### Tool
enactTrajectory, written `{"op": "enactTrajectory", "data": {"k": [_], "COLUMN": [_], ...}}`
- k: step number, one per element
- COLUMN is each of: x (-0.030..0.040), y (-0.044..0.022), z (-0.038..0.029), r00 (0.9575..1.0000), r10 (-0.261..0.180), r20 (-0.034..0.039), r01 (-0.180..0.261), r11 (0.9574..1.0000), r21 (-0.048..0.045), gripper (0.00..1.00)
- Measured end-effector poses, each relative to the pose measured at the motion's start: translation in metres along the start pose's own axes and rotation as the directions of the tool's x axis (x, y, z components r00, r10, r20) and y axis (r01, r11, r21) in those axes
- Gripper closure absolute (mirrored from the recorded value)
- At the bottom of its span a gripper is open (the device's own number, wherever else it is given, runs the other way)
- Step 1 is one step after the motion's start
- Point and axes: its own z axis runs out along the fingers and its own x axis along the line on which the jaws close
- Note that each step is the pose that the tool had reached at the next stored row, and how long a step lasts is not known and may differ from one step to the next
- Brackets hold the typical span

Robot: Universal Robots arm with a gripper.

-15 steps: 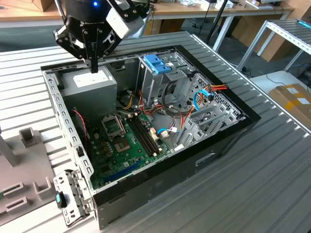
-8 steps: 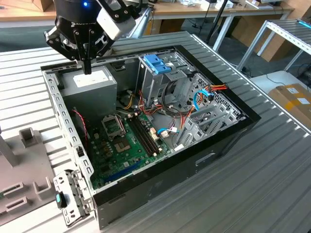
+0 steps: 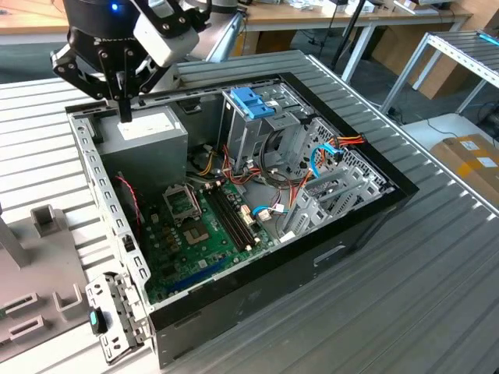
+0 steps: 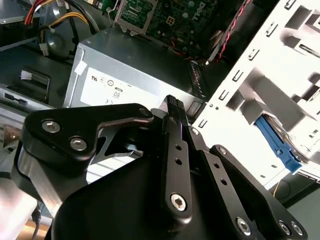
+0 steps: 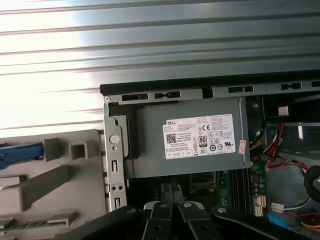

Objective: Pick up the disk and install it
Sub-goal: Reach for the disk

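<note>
Ribbed metal table (image 3: pixel 437 296), open computer case (image 3: pixel 343 257), power supply (image 3: pixel 148 136) inside, closed fingers (image 3: pixel 125 105) just above it.

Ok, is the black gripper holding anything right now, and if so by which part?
Nothing is held. The black gripper is shut with nothing between its fingers, over the grey metal power supply box inside the open black computer case.

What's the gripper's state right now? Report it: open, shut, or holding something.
Gripper: shut, holding nothing, poised over the power supply.
</note>
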Motion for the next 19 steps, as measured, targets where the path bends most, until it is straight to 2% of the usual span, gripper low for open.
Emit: {"op": "enactTrajectory", "data": {"k": [10, 12, 16, 19], "x": [0.0229, 0.0321, 0.0406, 0.0505], "y": [-0.0017, -0.0024, -0.0030, -0.0038], "z": [-0.0006, -0.0009, -0.0011, -0.0014], "r00": [1.0000, 1.0000, 1.0000, 1.0000], "r10": [0.000, 0.000, 0.000, 0.000], "r20": [0.0001, 0.0001, 0.0001, 0.0001], "r01": [0.000, 0.000, 0.000, 0.000], "r11": [1.0000, 1.0000, 1.0000, 1.0000], "r21": [-0.0001, -0.0001, 0.0000, 0.0000], "gripper": [0.89, 0.89, 0.89, 0.89]}}
